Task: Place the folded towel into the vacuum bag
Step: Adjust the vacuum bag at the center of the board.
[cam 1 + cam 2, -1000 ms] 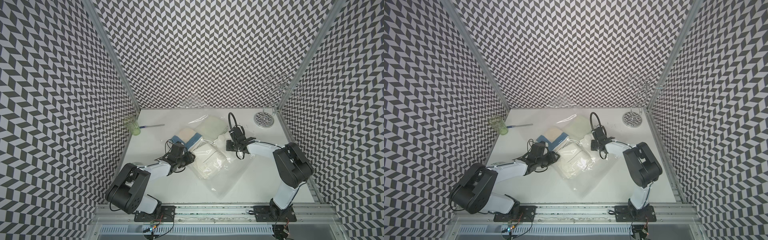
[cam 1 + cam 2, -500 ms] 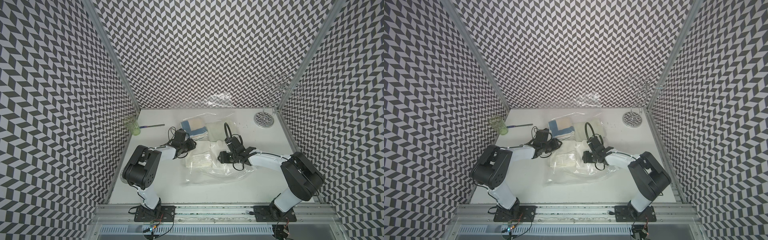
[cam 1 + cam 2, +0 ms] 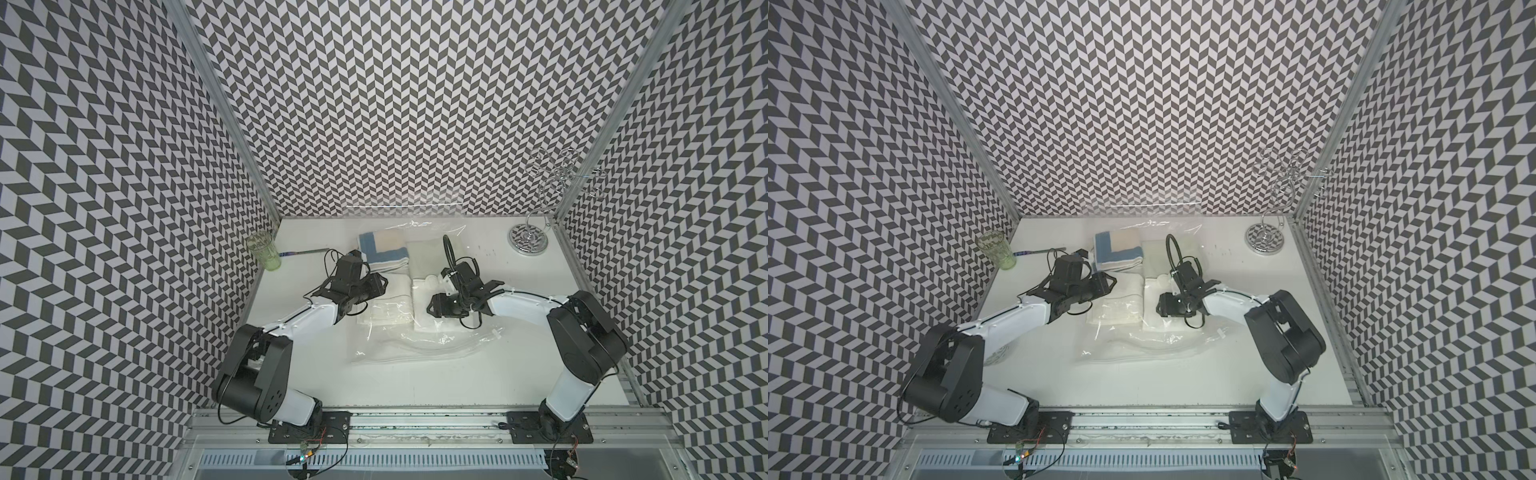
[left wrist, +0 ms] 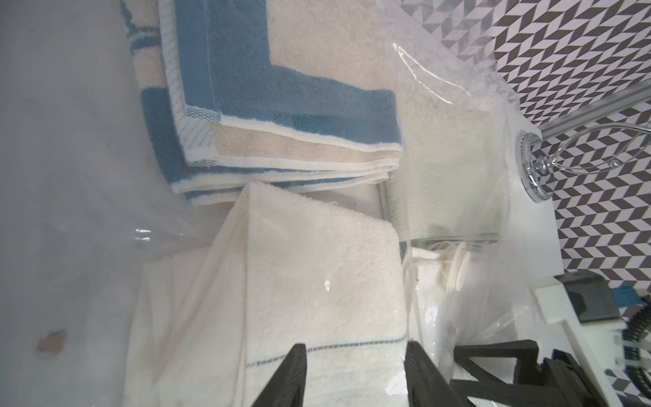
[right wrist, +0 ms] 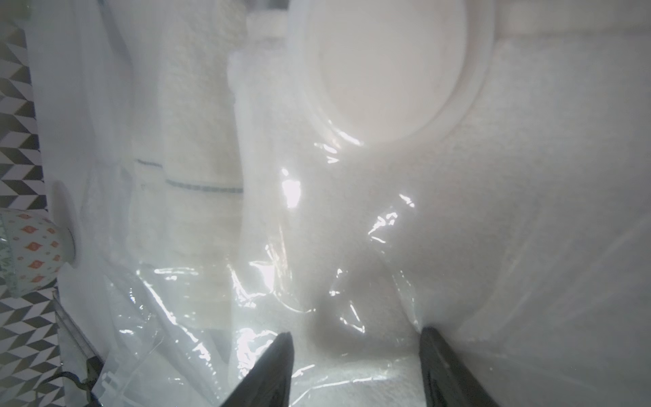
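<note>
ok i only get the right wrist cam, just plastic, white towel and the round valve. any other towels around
Observer: Yes, a folded blue and beige towel lies farther back, beyond the white ones.
Operator: and where's the left gripper
Observer: The left gripper is open, jaws apart over a white towel with a thin blue stitched line.
Operator: anything in the back right corner
Observer: A chrome wire stand stands there, apart from the vacuum bag.
</note>
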`<state>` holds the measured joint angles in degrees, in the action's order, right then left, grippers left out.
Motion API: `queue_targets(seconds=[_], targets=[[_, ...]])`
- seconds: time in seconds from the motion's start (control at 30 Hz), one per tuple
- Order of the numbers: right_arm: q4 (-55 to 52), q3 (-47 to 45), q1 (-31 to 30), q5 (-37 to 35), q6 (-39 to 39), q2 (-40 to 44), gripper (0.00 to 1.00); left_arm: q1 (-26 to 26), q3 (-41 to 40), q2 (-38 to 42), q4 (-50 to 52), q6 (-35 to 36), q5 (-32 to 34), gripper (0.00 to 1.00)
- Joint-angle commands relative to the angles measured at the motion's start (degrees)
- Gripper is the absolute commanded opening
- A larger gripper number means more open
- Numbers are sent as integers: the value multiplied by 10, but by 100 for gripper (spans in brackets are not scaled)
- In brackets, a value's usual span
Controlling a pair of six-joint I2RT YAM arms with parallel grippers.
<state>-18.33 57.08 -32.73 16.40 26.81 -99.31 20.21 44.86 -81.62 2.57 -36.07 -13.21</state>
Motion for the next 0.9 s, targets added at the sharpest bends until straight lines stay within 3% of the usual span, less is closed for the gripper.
queue_targets(seconds=[0.0,0.23,0.4,0.6,0.87], targets=[[-99,-24,19,10,-30,67,63,-4,-31,50,51,8,0,49],[-159,-143,164,59,20,287,73,-10,-105,168,97,-25,-3,51],[-226,-228,245,30,49,391,79,-10,-149,237,130,-53,4,52],[-232,-250,269,-10,103,437,87,-12,-179,294,148,-75,28,57],[-133,-338,289,59,145,443,86,-13,-198,285,122,-90,-4,58]])
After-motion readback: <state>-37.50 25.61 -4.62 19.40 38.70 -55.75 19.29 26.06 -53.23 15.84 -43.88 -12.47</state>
